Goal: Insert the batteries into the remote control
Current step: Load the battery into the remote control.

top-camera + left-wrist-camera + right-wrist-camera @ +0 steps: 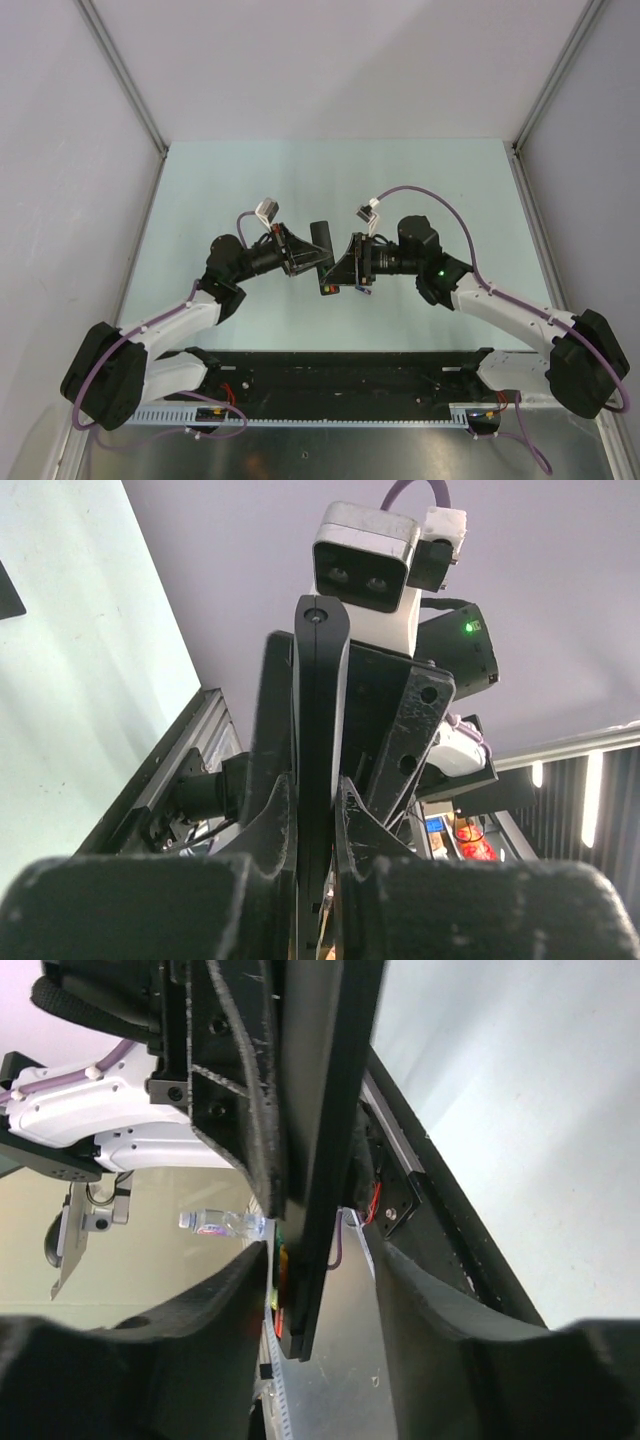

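The remote control (321, 238) is a slim black bar held up off the table between the two arms. My left gripper (305, 262) is shut on it. In the left wrist view the remote (320, 710) stands edge-on, pinched between my fingers (272, 830) of the left gripper (318, 792). My right gripper (347, 272) is open and straddles the bar's lower end. In the right wrist view the remote (330, 1130) runs down between the jaws of the right gripper (320, 1260), with a clear gap on its right side. The green and red batteries (283, 1260) sit in its back, facing my left finger (215, 1310).
The pale green table (250, 180) lies inside a frame with grey side walls. A black rail (340, 365) with cables runs along the near edge by the arm bases. A clear plastic bottle (215, 1223) shows beyond the table in the right wrist view.
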`<state>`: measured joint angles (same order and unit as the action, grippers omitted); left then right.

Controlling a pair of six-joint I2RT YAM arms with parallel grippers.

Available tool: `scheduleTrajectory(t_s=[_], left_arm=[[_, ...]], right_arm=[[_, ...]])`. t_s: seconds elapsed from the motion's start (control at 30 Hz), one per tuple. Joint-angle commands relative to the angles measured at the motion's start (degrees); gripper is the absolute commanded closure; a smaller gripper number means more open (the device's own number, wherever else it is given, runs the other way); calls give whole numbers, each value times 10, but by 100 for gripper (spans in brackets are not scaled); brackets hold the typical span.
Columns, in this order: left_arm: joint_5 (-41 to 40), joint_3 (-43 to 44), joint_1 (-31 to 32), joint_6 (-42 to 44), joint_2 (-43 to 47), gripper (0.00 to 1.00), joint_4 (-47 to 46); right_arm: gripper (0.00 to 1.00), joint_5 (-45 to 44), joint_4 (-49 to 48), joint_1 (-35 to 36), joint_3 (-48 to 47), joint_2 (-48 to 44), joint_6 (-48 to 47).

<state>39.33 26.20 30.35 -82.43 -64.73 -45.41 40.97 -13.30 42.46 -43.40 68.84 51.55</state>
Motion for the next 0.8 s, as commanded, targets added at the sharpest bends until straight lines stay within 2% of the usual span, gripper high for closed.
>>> scheduleTrajectory(t_s=[0.0, 0.13, 0.3, 0.33, 0.47, 0.53, 0.63, 0.67, 0.73, 0.77], left_arm=[[3, 10, 0, -2, 8, 100, -38], [2, 7, -1, 4, 7, 100, -38], [0, 3, -1, 12, -2, 100, -39], [0, 3, -1, 16, -4, 100, -39], [0, -2, -6, 24, -15, 100, -39], [1, -6, -8, 30, -17, 100, -38], [-1, -13, -16, 39, -11, 100, -38], [-1, -16, -20, 41, -8, 100, -38], [-4, -21, -22, 50, 0, 100, -36], [-6, -23, -24, 53, 8, 100, -37]], right_arm=[[45, -12, 20, -8, -16, -7, -10], [32, -14, 42, -22, -31, -21, -18], [23, -11, 76, -47, -49, -47, -29], [17, -10, 82, -51, -54, -51, -31], [14, -11, 130, -87, -86, -90, -67], [13, -25, 194, -114, -96, -118, -89], [15, -139, 312, -127, -121, -141, -151], [16, -226, 365, -128, -122, -142, -158], [22, -311, 414, -128, -121, -123, -164], [25, -380, 455, -128, -121, -107, -166]])
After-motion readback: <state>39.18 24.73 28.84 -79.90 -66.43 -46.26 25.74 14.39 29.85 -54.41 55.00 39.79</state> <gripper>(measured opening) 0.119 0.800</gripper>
